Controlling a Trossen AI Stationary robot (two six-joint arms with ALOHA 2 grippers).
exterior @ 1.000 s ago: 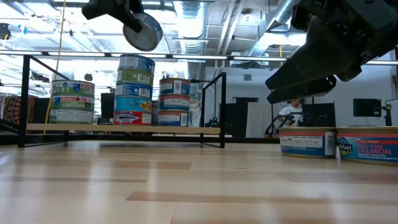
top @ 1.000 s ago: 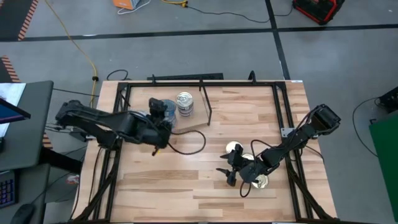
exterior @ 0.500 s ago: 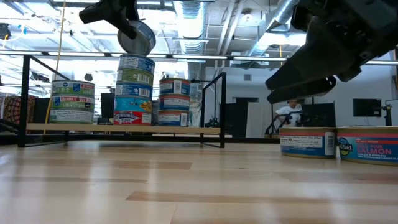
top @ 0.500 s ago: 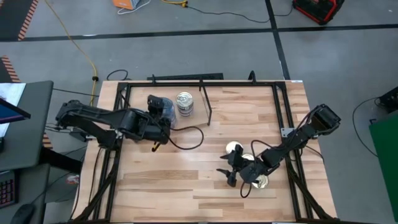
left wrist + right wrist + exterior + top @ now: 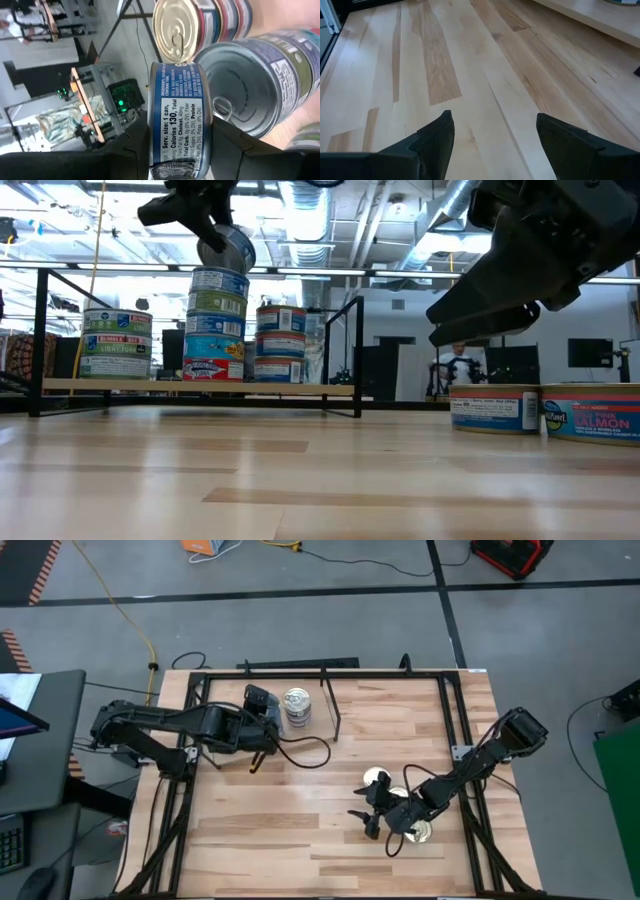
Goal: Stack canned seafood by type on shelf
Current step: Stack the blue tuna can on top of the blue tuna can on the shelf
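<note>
Canned seafood stands mostly stacked on the shelf below my left end effector, which clamps a blue tin above the tallest stack. My right end effector spreads empty beside three tins left on the counter.

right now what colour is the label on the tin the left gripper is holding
Dark blue with white print, on the tin in the left gripper; clearest in the left wrist view.

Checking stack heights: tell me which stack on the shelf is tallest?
The middle stack, five tins high, directly under the tin in the left pincer; its neighbours stand lower.
</note>
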